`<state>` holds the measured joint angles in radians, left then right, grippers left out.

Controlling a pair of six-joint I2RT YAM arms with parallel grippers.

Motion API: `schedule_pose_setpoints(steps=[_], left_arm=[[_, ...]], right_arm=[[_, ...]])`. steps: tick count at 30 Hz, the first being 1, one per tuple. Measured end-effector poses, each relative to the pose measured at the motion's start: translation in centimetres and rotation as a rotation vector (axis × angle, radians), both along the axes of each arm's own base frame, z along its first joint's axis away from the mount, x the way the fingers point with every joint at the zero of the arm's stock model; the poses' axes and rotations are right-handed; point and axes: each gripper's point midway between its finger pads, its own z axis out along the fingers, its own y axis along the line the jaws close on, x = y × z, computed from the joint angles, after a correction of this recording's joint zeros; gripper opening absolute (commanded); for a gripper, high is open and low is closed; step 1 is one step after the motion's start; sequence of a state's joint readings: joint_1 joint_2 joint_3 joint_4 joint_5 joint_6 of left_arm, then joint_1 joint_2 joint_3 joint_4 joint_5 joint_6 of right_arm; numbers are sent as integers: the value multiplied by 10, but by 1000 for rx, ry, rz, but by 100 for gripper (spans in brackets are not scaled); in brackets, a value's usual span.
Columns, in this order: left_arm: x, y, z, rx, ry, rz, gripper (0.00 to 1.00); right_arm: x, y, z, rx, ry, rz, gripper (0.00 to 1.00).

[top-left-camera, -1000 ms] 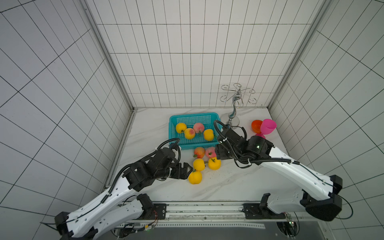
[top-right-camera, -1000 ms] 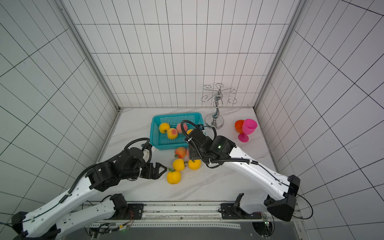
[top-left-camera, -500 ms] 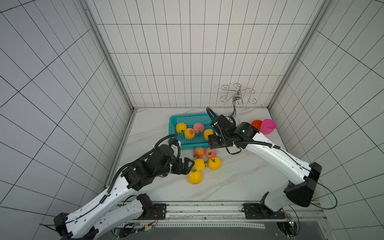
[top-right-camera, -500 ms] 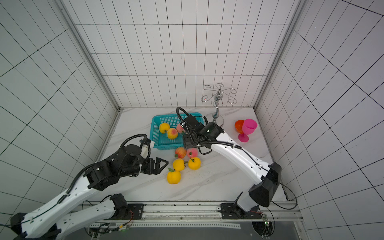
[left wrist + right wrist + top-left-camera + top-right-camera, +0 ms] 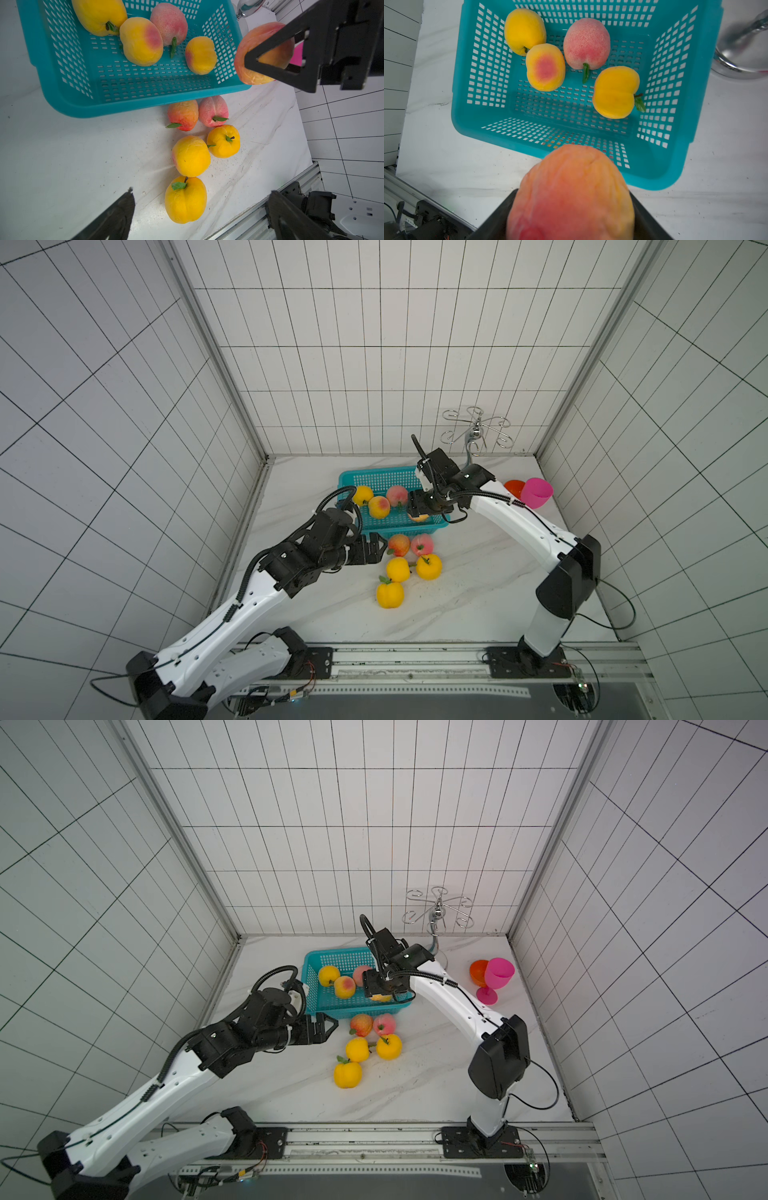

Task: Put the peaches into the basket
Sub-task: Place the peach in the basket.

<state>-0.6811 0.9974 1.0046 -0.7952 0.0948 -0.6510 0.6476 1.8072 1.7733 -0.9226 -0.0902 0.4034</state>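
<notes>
On our bench (image 5: 478,605) the basket (image 5: 380,480) holds four peaches (image 5: 545,67), and five loose peaches (image 5: 397,569) lie just outside its near wall. Our right gripper (image 5: 420,515) is clamped on a blushed peach (image 5: 571,197) above the near rim, so the bare basket floor lies just ahead. Our left gripper (image 5: 376,549), spread wide and empty, sits beside the loose peaches

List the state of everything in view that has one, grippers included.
Left gripper, open, empty, raised beside the loose peaches.
Right gripper, shut on held peach.
Held peach, in the air at the basket rim.
Basket, upright, four peaches inside.
Loose peaches, five on the table by the basket.
Goblets, upright.
Metal stand, upright, empty.
</notes>
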Motion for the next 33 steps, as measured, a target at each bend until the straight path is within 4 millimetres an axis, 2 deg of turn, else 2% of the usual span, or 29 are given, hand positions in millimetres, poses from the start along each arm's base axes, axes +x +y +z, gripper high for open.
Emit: schedule_pose_setpoints(steps=[6, 11, 20, 33], left_arm=[[14, -6, 9, 2, -9, 11, 98], [22, -3, 10, 7, -9, 32, 98], [27, 2, 7, 11, -1, 57, 98], [34, 9, 4, 6, 18, 70, 98]], right_arm=[[29, 16, -19, 22, 29, 33, 71], [46, 29, -31, 36, 38, 55, 70], [58, 44, -55, 41, 74, 76, 70], [64, 50, -88, 17, 121, 77, 70]])
